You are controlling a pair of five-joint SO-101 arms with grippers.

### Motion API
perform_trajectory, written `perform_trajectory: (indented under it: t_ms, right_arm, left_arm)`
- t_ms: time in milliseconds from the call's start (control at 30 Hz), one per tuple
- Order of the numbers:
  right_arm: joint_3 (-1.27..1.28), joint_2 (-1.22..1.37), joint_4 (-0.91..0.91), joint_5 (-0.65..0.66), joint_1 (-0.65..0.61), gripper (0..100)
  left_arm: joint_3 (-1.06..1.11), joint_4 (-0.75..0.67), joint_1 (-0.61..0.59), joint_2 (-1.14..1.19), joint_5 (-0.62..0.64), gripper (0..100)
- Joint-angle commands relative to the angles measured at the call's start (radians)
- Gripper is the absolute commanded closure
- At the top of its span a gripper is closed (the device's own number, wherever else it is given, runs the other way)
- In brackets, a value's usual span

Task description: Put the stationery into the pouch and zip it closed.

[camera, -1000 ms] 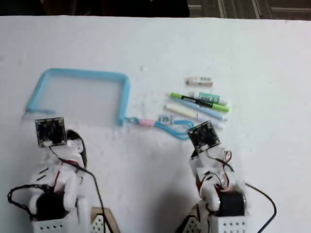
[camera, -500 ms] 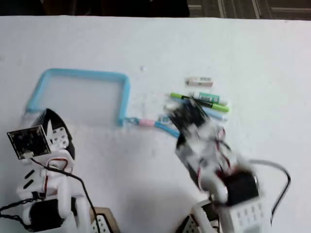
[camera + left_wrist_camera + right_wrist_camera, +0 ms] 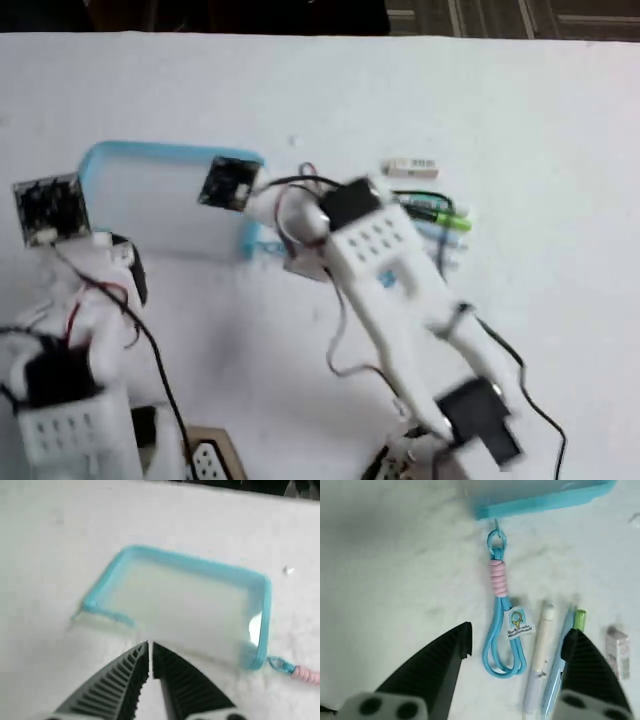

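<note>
Flat on the white desk (image 3: 520, 90), left of middle in the high view: pouch (image 3: 165, 200), translucent, with a blue zip rim. Hooked to its near right corner, a blue strap (image 3: 498, 577) with a pink bead and a small tag, trailing away from the pouch toward the pens.

Outside the pouch, on the desk to its right: green pen (image 3: 447, 214), blue pen (image 3: 559, 667) and white pen (image 3: 540, 650), close together and roughly parallel. Just beyond them and apart, the eraser (image 3: 410, 167) (small, pale, boxy).

Left end effector (image 3: 149, 647) clenched, jaws pressed together with nothing between them. Just short of the pouch's near edge and pointing at it. In the high view, left arm (image 3: 80, 330) at the near left of the desk, beside the pouch's left rim.

Right end effector (image 3: 518, 632) released, jaws spread wide and grasping nothing. Over the strap's loop and the pen ends, with the tag between the two jaws and the white and blue pens nearer one jaw. Contact with strap or pens: cannot tell. In the high view, right arm (image 3: 400, 290) stretched from the near right edge across the desk to the pouch's right corner, covering the strap and part of the pens.
</note>
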Motion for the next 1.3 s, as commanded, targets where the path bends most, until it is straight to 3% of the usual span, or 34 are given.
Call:
perform_trajectory:
  t_ms: [0, 600, 700, 867, 1100, 1267]
  right_arm:
    - [-0.135, 0.186, -0.004, 0.063, -0.001, 65.6]
    - [-0.710, 0.918, 0.041, 0.071, 0.044, 64.9]
    - [-0.812, 0.970, 0.107, 0.071, 0.054, 72.2]
    - [-0.916, 1.020, 0.153, 0.077, 0.064, 98.9]
    - [-1.111, 0.987, 0.317, 0.015, 0.061, 98.0]
    - [-1.175, 0.855, 0.325, -0.051, 0.054, 98.1]
  left_arm:
    - [-0.048, 0.003, -0.024, 0.105, -0.002, 87]
    - [-0.040, -0.005, -0.027, 0.139, -0.008, 84]
    - [-0.040, -0.005, -0.027, 0.139, -0.008, 84]
    - [-0.040, -0.003, -0.025, 0.139, -0.009, 84]
    - [-0.040, -0.006, -0.024, 0.139, -0.026, 82]
    - [-0.054, -0.005, -0.024, 0.137, -0.055, 77]
